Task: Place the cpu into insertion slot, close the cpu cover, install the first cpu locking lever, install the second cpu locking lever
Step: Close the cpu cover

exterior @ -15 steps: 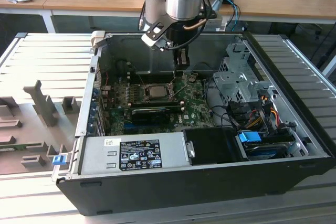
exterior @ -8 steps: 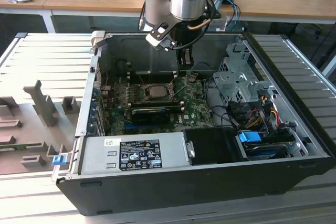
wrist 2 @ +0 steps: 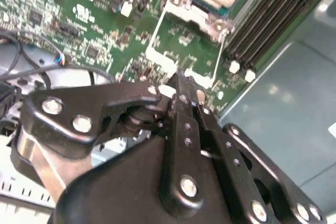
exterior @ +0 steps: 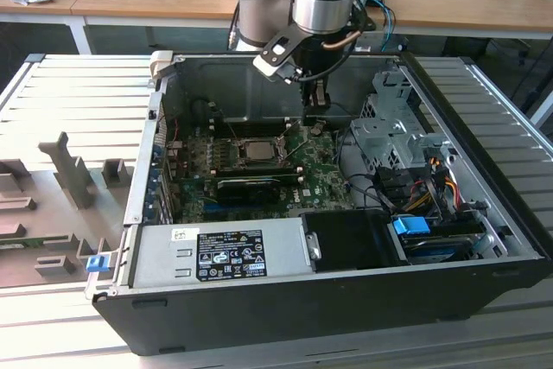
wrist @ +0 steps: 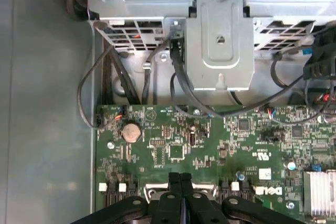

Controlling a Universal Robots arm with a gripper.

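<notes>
Okay, the cpu (exterior: 257, 149) sits in the insertion slot (exterior: 234, 158), left of centre in the exterior view, silver top up. In the second wrist view the cpu cover (wrist 2: 182, 7) looks to be down around the chip. Two thin wire locking levers stick out away from the socket, up and unlatched.

The gripper (exterior: 315, 124) has its fingers (wrist: 175, 195) pressed together with no gap and nothing visibly between them.

Risks, as I judge them:
- The tips are low and close to the motherboard (wrist: 210, 145), just beside the socket corner, so a small sideways drift could scrape small board parts.
- The levers are thin, so shut tips could slide off one and let it spring back.
- Pushing off-centre could skew the cover on the chip.
- Loose cables (wrist: 178, 85) by the drive cage (wrist: 220, 35) could snag the wrist.

For pose, the arm drops in from the top centre of the exterior view with the wrist pointing straight down. The gripper is vertical inside the computer case (exterior: 259, 304), just to the exterior view's right of the socket and near the far case wall.
</notes>
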